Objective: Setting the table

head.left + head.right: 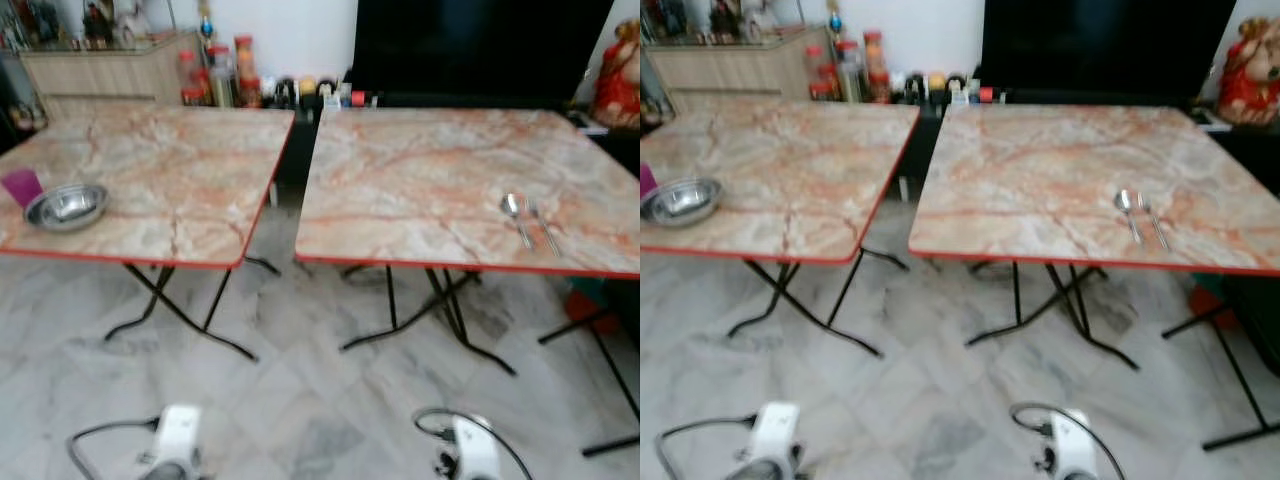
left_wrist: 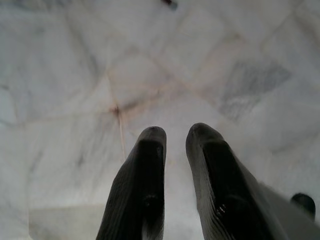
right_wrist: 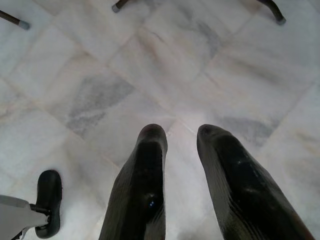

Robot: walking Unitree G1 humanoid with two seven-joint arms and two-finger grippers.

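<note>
Two marble-patterned folding tables with red edges stand side by side. On the left table (image 1: pixel 180 170), near its left edge, sits a steel bowl (image 1: pixel 66 206) with a purple cup (image 1: pixel 22 186) just to the left of it. A spoon (image 1: pixel 515 215) and a fork (image 1: pixel 543 228) lie together near the front right of the right table (image 1: pixel 440 170). Both arms hang low over the marble floor. My left gripper (image 2: pixel 175 135) and right gripper (image 3: pixel 181 134) are each open, with only floor between the fingers.
A narrow gap (image 1: pixel 295 190) separates the tables, and their black crossed legs (image 1: pixel 180 310) spread underneath. Behind them are a wooden cabinet (image 1: pixel 110 70), jars and bottles (image 1: pixel 225 75), a black screen (image 1: pixel 480 45) and a red figurine (image 1: pixel 620 75). Another dark stand (image 1: pixel 610 370) is at the right.
</note>
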